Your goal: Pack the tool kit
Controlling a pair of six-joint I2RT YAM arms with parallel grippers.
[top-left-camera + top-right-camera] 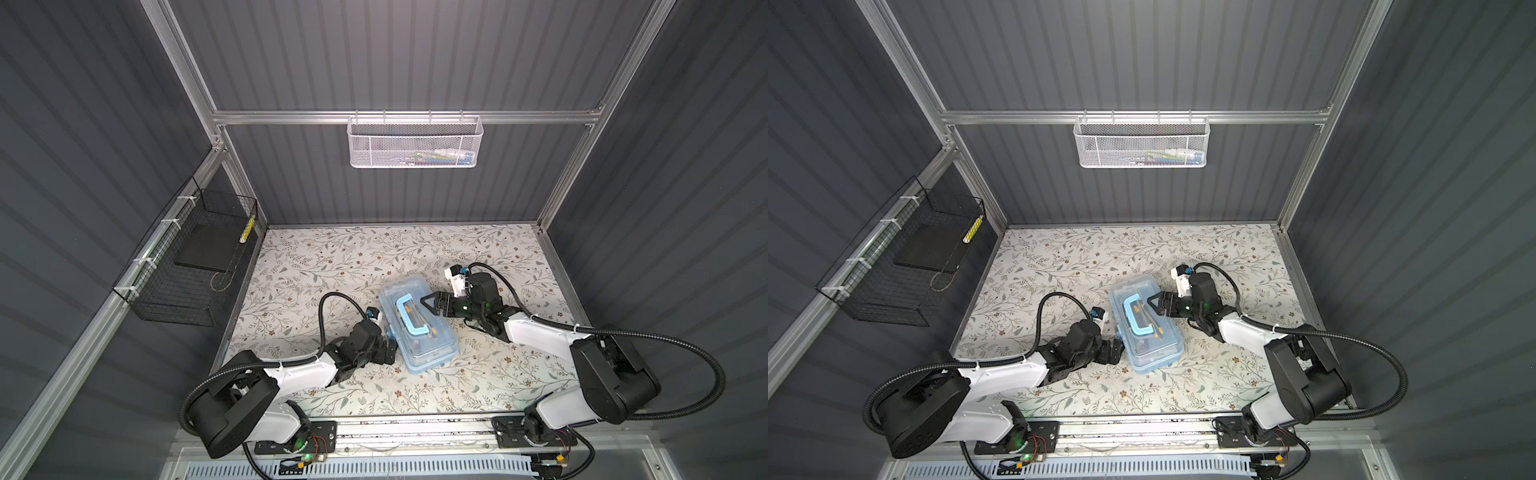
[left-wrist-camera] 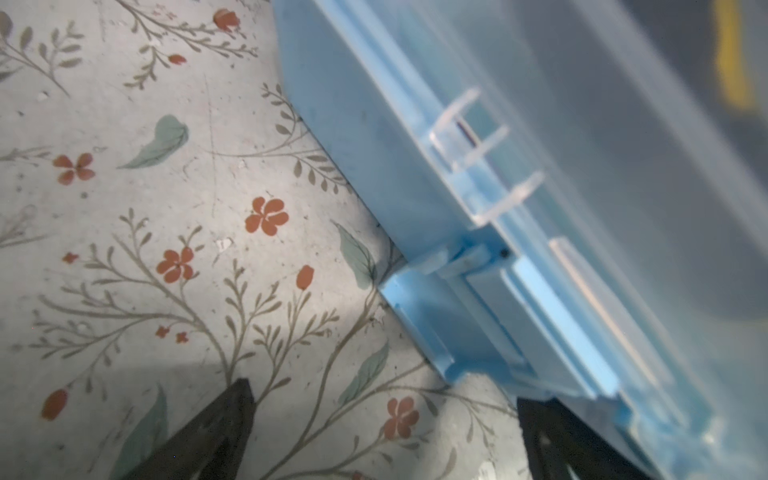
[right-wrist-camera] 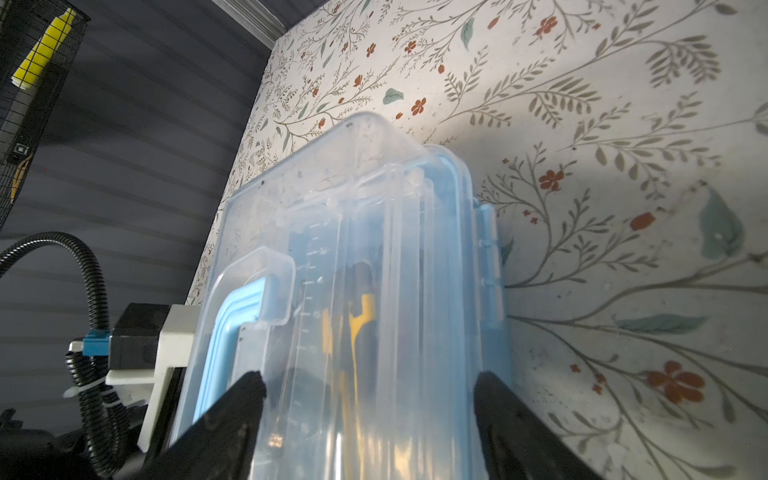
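Bracing the kit, my right claw straddles its lid — left claw gapes empty beside the latch.

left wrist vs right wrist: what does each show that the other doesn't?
Only left wrist: the blue latch on the tool kit's side wall, flipped out over the floral mat, with the left gripper wide open before it.

Only right wrist: the right gripper over the clear lid, the pale-blue handle, yellow-handled tools inside, the black wire basket.

Both: the closed kit on the floral mat.
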